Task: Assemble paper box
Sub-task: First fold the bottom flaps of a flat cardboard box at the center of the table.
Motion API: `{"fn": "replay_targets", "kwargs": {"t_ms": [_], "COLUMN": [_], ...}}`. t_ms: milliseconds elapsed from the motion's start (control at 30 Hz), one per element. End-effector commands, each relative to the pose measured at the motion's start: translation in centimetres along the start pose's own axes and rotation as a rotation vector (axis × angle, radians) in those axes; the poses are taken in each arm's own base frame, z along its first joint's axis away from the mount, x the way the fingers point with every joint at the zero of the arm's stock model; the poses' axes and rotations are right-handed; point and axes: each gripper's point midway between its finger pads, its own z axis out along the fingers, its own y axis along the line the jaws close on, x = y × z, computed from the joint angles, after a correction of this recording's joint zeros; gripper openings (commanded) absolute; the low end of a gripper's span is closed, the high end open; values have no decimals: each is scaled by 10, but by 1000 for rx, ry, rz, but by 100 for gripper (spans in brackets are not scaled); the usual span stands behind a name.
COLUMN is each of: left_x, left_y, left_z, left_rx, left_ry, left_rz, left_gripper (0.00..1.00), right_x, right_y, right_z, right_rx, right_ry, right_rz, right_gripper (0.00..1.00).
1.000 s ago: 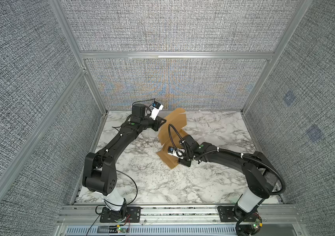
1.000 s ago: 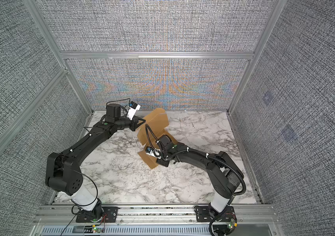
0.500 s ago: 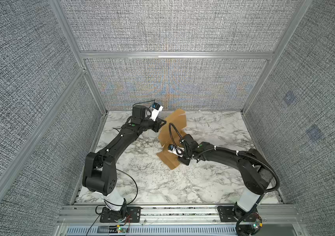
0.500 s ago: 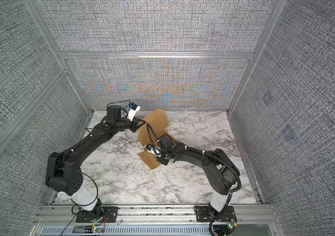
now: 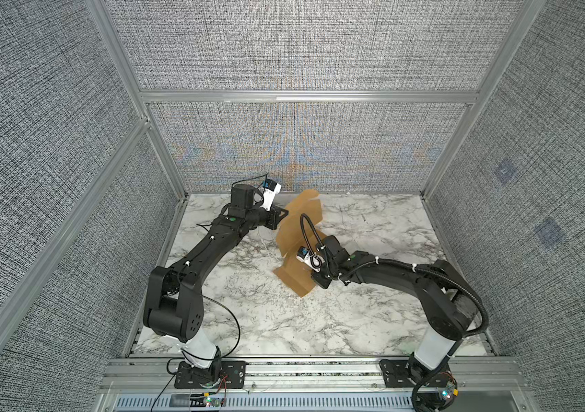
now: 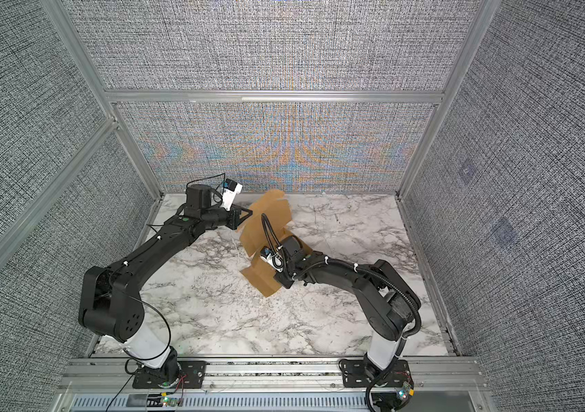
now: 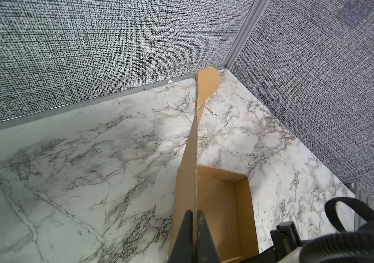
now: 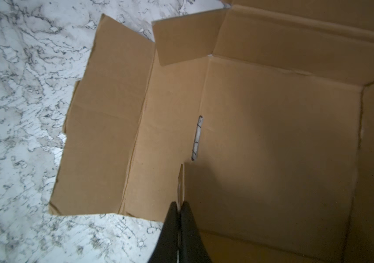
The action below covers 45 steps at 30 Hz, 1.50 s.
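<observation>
Cardboard at the centre of it all: tan-brown corrugated die-cut paper box (image 5: 297, 246), half folded, sitting toward the far edge of the white marble-patterned bench (image 5: 355, 321), about midway between its left and right edges, base flat on the surface, tall panel (image 7: 188, 170) with a rounded tab reared up on edge above it. Judged as mid-fold, walls raised but nothing locked yet. To do this step well: hold the tall panel steady as an anchor, swing the smaller flap inward along its printed crease rather than across it, move slowly enough to avoid buckling the corrugation, and line the tab up with the narrow slot (image 8: 197, 137) in the base before pressing. Avoid pulling the two grips apart, for fear of dragging the base across the bench or tearing a crease. Left gripper (image 7: 194, 213): black fingers pressed together on the thin top edge of the tall panel, cardboard sandwiched between them, nothing else touched. Right gripper (image 8: 179, 205): likewise squeezed tight, nipping an upright flap edge (image 8: 180, 182) just short of the slot, low over the base. In both top views, right wrist hiding much of that grip from above.
</observation>
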Motion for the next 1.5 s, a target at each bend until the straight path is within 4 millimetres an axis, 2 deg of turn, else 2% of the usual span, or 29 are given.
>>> {"fn": "replay_targets", "kwargs": {"t_ms": [0, 200, 500, 633, 733, 800, 900, 1167, 1367, 1467], "left_x": [-4, -4, -2, 0, 1, 0, 1, 1, 1, 1], "left_y": [5, 5, 5, 4, 5, 4, 5, 5, 7, 7], "left_z": [-1, -1, 0, 0, 1, 0, 1, 1, 1, 1], "left_rx": [-36, -33, -31, -23, -23, -23, -22, -25, -32, -31], "left_ry": [-17, -19, -19, -18, -16, -19, -20, -23, -26, -27], "left_rz": [-26, -46, -67, -68, -75, -77, -85, -88, -98, -103], "left_gripper": [7, 8, 8, 8, 8, 8, 8, 8, 9, 9], "right_x": [-6, -10, -3, -2, 0, -3, -11, -28, -70, -88], "right_y": [-8, -14, -30, -28, -28, -28, -26, -23, -17, -14], "right_z": [-2, -5, -4, -1, 2, 1, -4, -18, -40, -35], "right_rx": [45, 70, 164, 170, 174, 174, 162, 142, 172, 189], "right_ry": [-28, -64, -7, 2, 22, 19, -13, -76, -229, -310], "right_rz": [58, 134, 270, 289, 297, 298, 294, 294, 293, 352], "right_gripper": [7, 7, 7, 8, 11, 17, 29, 40, 50, 53]}}
